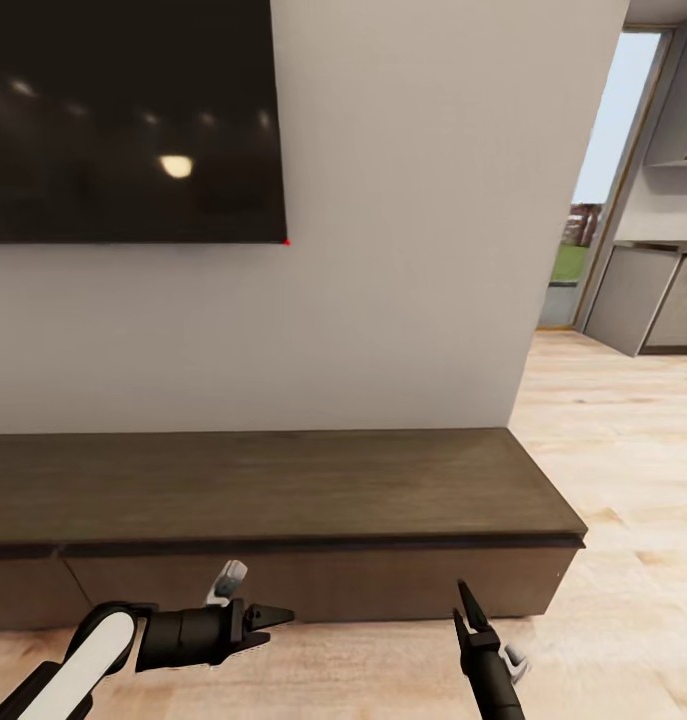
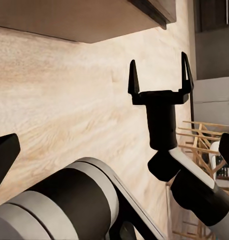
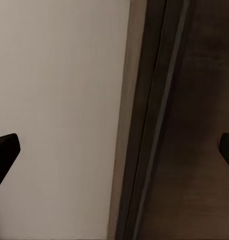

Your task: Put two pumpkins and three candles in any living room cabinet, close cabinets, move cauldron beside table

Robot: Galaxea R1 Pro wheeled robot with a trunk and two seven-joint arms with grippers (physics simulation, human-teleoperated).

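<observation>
Pale wall (image 1: 403, 250) fills most of the head view, with a large dark screen (image 1: 128, 115) mounted in the upper left of the frame and a doorway to a grey kitchen unit (image 1: 648, 300) at the far right. Below them the long, low dark-brown cabinet (image 1: 273, 490) runs across the lower middle, its top bare and its drawer fronts flush (all shut, as far as the frames show). Light wood floor (image 1: 603, 430) spreads to the right and along the bottom edge. At lower left the left gripper (image 1: 278, 614) points rightward, just in front of the cabinet's face, its fingers spread wide apart. At lower right the right gripper (image 1: 466, 610) points up toward the cabinet; the left wrist view shows it with its two fingers (image 2: 133, 77) spread apart around nothing.
</observation>
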